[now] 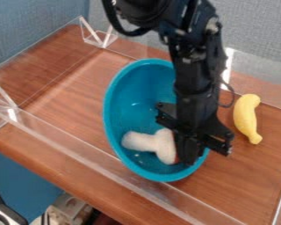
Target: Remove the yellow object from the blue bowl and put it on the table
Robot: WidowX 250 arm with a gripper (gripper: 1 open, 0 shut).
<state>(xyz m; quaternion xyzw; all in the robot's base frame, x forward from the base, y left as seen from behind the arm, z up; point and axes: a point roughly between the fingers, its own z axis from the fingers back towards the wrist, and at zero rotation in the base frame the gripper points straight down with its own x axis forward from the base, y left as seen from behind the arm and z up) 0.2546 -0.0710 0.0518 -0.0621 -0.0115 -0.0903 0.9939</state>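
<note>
single high oblique view, table [73,83] close

Even, soft daylight; the blue bowl [137,105] shows glossy highlights, the clear acrylic walls [61,132] faint glare; the picture is low-resolution, slightly blurred.

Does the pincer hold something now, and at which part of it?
The pincer holds the tilted blue bowl by its right rim; the yellow banana lies free on the table.

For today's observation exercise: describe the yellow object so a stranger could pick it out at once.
Find the big blue bowl on the wooden table. Just right of it, outside it on the wood, lies the yellow object. Curved and banana-shaped, it differs from the cream mushroom toy inside the bowl.
</note>
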